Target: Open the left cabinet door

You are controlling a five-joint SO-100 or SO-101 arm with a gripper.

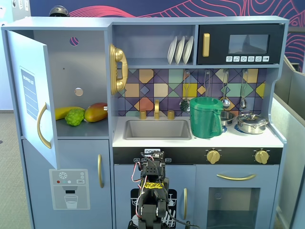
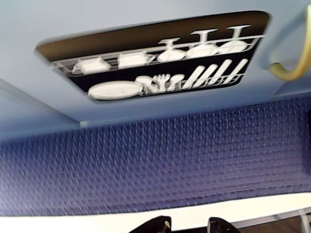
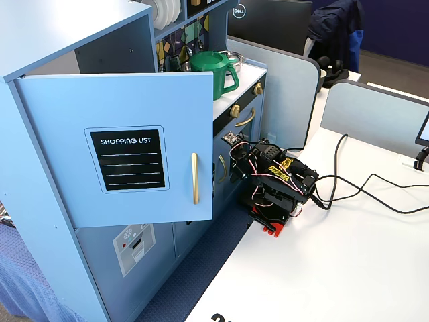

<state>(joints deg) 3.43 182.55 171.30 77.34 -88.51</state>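
The left cabinet door is light blue and stands swung wide open, hinged at the left in a fixed view. Its black "SHOPPING LIST" panel and gold handle face outward; the door also shows in the side fixed view. The open compartment holds a banana, a green fruit and a mango. My arm sits folded low in front of the dishwasher door, away from the cabinet door. My gripper shows only two black fingertips with a gap between them, holding nothing.
The dishwasher door picture and its gold handle fill the wrist view, above a blue mat. A green pitcher stands on the counter. The water-dispenser door is shut. Cables run across the white table.
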